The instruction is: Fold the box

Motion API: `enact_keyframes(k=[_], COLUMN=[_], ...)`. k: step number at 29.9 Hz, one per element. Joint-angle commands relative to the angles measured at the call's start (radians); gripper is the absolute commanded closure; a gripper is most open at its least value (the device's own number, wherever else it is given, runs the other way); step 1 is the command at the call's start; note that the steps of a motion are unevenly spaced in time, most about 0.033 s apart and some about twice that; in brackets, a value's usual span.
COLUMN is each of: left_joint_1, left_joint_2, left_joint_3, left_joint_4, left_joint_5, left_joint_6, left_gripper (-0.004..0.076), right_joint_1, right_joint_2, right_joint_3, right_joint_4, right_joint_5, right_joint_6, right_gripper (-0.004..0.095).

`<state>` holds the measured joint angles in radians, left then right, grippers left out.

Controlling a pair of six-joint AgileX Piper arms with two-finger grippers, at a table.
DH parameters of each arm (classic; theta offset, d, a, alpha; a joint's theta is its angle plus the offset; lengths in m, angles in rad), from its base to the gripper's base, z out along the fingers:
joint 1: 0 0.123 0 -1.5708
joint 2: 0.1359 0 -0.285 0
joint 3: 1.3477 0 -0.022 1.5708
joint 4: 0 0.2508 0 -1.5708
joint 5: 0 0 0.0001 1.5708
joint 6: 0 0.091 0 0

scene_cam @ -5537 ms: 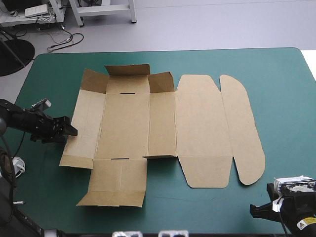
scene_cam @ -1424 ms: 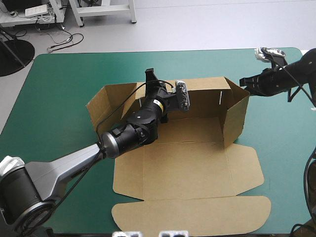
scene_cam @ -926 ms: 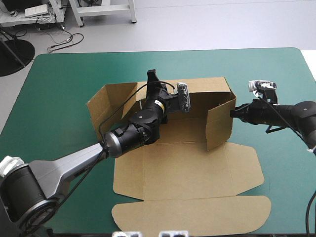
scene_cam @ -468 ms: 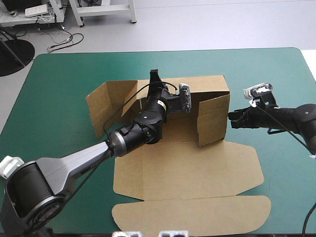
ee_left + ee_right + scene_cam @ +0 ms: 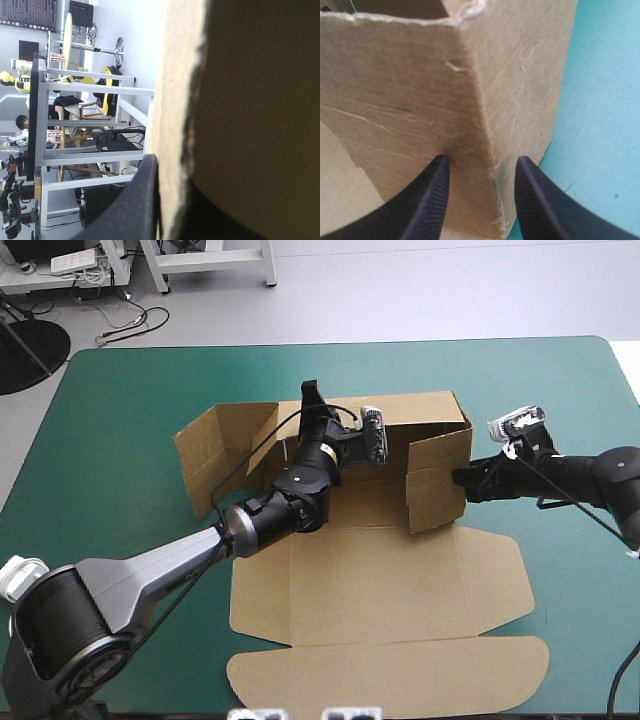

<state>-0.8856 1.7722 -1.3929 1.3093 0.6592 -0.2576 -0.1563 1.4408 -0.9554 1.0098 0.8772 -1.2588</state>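
The brown box (image 5: 370,585) stands partly raised on the teal-green cover. Its long back wall (image 5: 425,412) is upright, and the front panel and rounded lid (image 5: 390,675) lie flat toward the near edge. My left gripper (image 5: 312,412) is shut on the back wall's top edge. In the left wrist view one black finger (image 5: 135,205) lies against the board (image 5: 250,100). The right end flap (image 5: 437,482) is swung inward. My right gripper (image 5: 462,480) is open, with the tips of the gripper (image 5: 481,167) on either side of that flap's folded corner. The left end flap (image 5: 210,455) stands angled outward.
Bare teal-green cover (image 5: 110,440) lies to the left of the box and more of it (image 5: 570,570) to the right under my right arm. The flat lid reaches close to the table's near edge. My left arm crosses the box's floor and front panel.
Much earlier the box lay flat. Just before, my right gripper moved left against the right end flap, swinging it inward toward the back wall. My left gripper stayed on the back wall.
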Motion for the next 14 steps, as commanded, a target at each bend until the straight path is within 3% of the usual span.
enact_keyframes(k=[1, 11, 14], left_joint_1=[-0.005, -0.008, -0.016], left_joint_2=[-0.038, -0.038, -0.038], left_joint_3=[-0.017, -0.017, -0.017], left_joint_4=[-0.008, -0.005, -0.005], left_joint_5=[0.018, 0.016, 0.009], left_joint_6=[-0.044, -0.044, -0.044], left_gripper=[0.0734, 0.0734, 0.0734], right_joint_1=[-0.002, -0.002, 0.001], right_joint_2=[-0.010, 0.146, 0.160], right_joint_3=[-0.027, -0.027, -0.027], right_joint_4=[0.077, 0.208, 0.270], right_joint_5=[-0.020, -0.002, -0.012], right_joint_6=[-0.040, -0.092, -0.144], right_gripper=[0.0508, 0.0509, 0.0586])
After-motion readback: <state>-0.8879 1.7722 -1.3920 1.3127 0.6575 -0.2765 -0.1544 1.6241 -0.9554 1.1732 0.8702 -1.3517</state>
